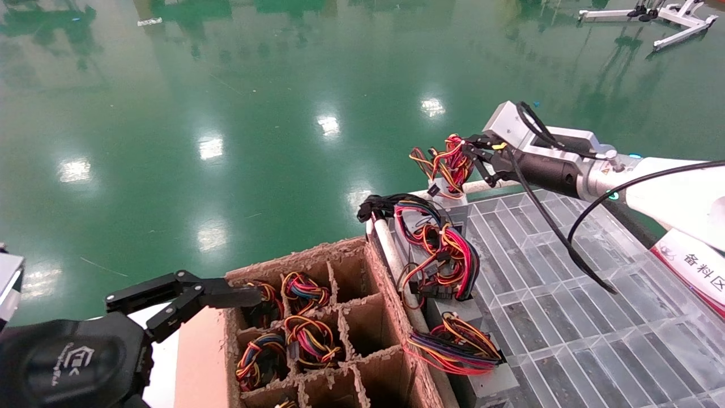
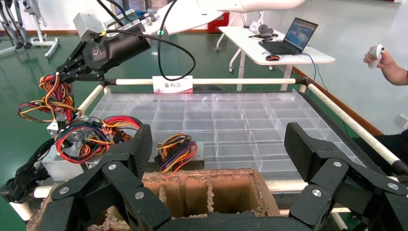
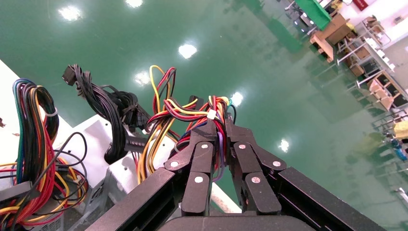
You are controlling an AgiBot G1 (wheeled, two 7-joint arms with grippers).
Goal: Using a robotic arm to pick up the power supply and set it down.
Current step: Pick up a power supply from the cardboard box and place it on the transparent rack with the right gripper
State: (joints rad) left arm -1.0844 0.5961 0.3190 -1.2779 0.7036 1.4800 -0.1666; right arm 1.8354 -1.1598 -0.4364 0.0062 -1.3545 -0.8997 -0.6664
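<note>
Up close, the left gripper just hung by the cardboard box, fingers spread wide around nothing, parked out of the way I'd guess. The right gripper did the work: its fingers were pinched tight on the wire bundle, and the power supply sat directly under them at the clear tray's far corner, probably because the wires make the easiest handle.

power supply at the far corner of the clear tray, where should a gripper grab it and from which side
Probably by its wire bundle, from above on the tray side. The bundle stands proud above the power supply, whose metal body sits low at the corner of the clear tray, close beside the next unit. The right gripper is already shut on those wires there; the left gripper hangs open over the cardboard box.
</note>
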